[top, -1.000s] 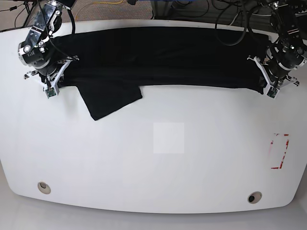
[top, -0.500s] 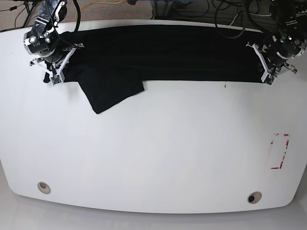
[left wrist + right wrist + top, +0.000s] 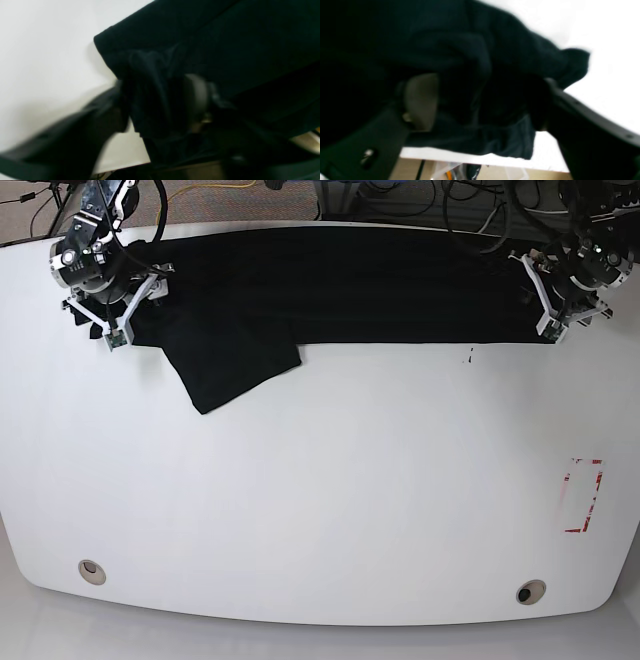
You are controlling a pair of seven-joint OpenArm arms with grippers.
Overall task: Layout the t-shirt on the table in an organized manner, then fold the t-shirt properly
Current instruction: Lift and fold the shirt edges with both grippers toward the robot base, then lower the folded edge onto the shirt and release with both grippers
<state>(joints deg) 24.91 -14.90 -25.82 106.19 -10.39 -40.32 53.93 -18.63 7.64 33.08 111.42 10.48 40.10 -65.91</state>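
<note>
With both my grippers, left [image 3: 556, 308] and right [image 3: 113, 308], spread wide around bunched cloth rather than pinching it, the t-shirt [image 3: 330, 285] lies along the table [image 3: 330, 510] far edge, and I judge it could slide off.

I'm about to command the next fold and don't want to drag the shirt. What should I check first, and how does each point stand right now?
1. Left hand free of the t-shirt: cannot tell; cloth is bunched between its fingers and the picture is blurred.
2. Right hand free of the t-shirt: cannot tell; cloth lies between its fingers too.
3. T-shirt laid flat: not ok; it is a long band along the far side, with a flap jutting toward the near side.
4. T-shirt fully on the table: cannot tell; cloth reaches the far edge.
5. Tape rectangle uncovered: ok.
</note>
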